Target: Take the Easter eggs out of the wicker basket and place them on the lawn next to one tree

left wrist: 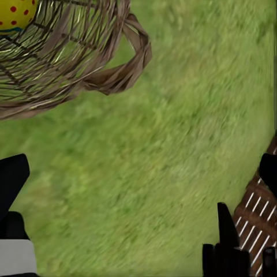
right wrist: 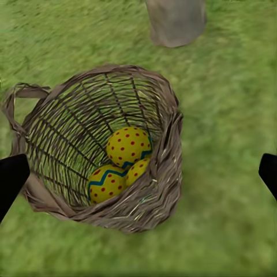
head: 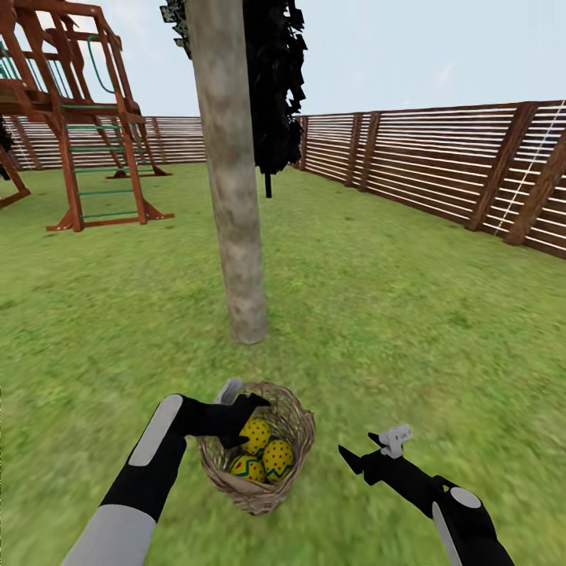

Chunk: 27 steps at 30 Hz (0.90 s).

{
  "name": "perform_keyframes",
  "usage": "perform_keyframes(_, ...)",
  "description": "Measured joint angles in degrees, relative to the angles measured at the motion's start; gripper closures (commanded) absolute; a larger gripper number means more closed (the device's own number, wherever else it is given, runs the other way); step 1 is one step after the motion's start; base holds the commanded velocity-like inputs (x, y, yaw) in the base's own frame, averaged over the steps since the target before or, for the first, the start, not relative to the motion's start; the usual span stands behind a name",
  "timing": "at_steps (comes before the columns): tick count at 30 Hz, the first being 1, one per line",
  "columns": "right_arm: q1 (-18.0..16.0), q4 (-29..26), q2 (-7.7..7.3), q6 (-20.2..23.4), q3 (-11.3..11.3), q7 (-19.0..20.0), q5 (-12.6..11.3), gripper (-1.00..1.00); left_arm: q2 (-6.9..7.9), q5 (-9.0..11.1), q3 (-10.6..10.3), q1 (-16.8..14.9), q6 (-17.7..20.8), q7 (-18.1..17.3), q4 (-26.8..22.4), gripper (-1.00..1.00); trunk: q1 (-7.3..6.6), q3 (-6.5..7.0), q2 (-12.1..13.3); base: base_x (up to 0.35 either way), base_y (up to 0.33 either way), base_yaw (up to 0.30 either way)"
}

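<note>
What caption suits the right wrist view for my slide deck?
Three Easter eggs lie in the wicker basket on the lawn near the tree.

No readable text, labels, numbers or signs appear in any view

Rough woven-twig wicker basket, smooth matt painted Easter eggs, mottled bark tree.

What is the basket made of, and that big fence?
The wicker basket looks like woven brown twigs, matte and rough: you can see thin crossing strands with gaps. The fence looks like reddish-brown wood, with thick posts and thin flat slats. Both are simulator renders, so this is only their look.
</note>
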Motion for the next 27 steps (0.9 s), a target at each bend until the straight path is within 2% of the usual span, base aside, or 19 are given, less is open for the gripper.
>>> perform_keyframes(7, 0.0, 0.6, 0.07, 0.0, 0.1, -0.1, 0.0, -1.0, 0.3, 0.0, 0.2, 0.0, 0.5, -0.8, -0.3, -1.0, 0.0, 0.64, 0.0, -0.002, 0.0, 0.071)
perform_keyframes(9, 0.0, 0.7, 0.04, 0.0, 0.1, -0.1, 0.1, -1.0, 0.73, 0.0, 0.2, 0.0, 0.9, -2.5, -0.3, -1.0, 0.0, 0.83, 0.0, 0.0, 0.0, 0.071)
perform_keyframes(12, 0.0, 0.7, 0.01, 0.0, 0.1, -0.1, 0.1, -1.0, 2.02, -0.1, 0.2, 0.0, 3.0, -8.5, -0.3, -1.0, 0.0, 1.07, 0.0, 0.0, 0.0, 0.063)
perform_keyframes(13, 0.0, 0.7, 0.04, 0.0, 0.1, -0.1, 0.1, -1.0, 3.45, -0.2, 0.2, 0.0, 3.8, -13.2, -0.3, -1.0, 0.0, 1.1, 0.0, 0.0, 0.0, 0.03)
perform_keyframes(15, 0.0, 0.7, 0.06, 0.0, 0.1, 0.0, 0.1, -1.0, 5.14, -0.3, 0.1, 0.0, 4.2, -17.8, -0.3, -1.0, 0.0, 1.14, 0.0, 0.0, 0.0, 0.017)
perform_keyframes(16, 0.0, 0.7, 0.06, 0.0, 0.1, 0.0, 0.1, -1.0, 5.47, -0.3, 0.2, 0.0, 4.3, -18.8, -0.3, -1.0, 0.0, 1.15, 0.0, 0.0, 0.0, 0.008)
perform_keyframes(18, 0.0, 0.7, 0.06, 0.0, 0.1, 0.0, 0.1, -1.0, 7.0, -0.3, 0.2, 0.0, 4.5, -24.2, -0.3, -1.0, 0.0, 1.16, 0.0, 0.0, 0.0, 0.004)
perform_keyframes(24, 0.0, 0.7, 0.08, 0.0, 0.2, -0.2, 0.1, -1.0, 9.39, -0.4, 0.1, 0.0, 6.2, -30.4, -0.6, -1.0, 0.0, 1.16, 0.0, 0.0, 0.0, 0.001)
perform_keyframes(27, 0.0, 0.7, 0.12, 0.0, 0.4, -0.4, 0.1, -1.0, 11.45, -0.5, 0.2, 0.0, 7.0, -32.3, -1.1, -1.0, 0.0, 1.16, 0.0, 0.0, 0.0, 0.0)
